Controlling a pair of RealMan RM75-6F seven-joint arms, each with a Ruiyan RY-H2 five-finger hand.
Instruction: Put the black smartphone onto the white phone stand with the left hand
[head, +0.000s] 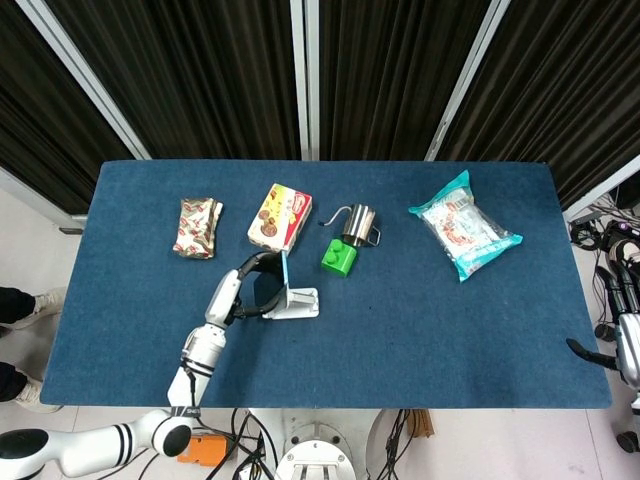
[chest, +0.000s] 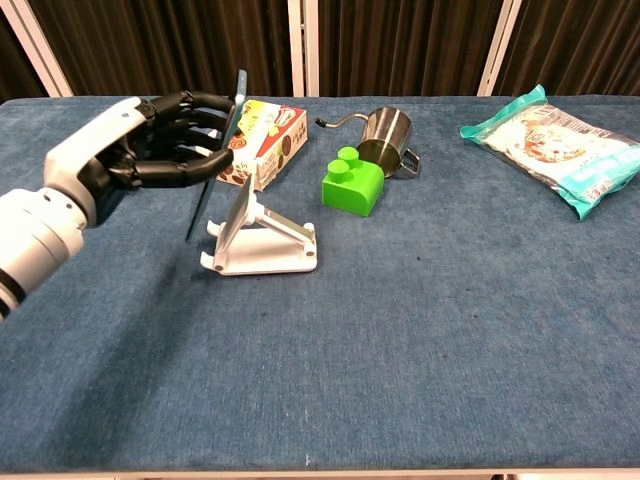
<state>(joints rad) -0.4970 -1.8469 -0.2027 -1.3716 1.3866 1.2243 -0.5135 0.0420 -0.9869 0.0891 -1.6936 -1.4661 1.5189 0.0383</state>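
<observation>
My left hand grips the black smartphone, which stands nearly upright on its edge. The phone hangs just left of the white phone stand, close to the stand's raised back plate, its lower end a little above the cloth. I cannot tell whether phone and stand touch. The stand sits on the blue table with nothing on it. My right hand hangs beyond the table's right edge in the head view, fingers apart and holding nothing.
Behind the stand lies a biscuit box. A green block and a steel pitcher stand right of it. A snack packet lies at the far left and a teal bag at the far right.
</observation>
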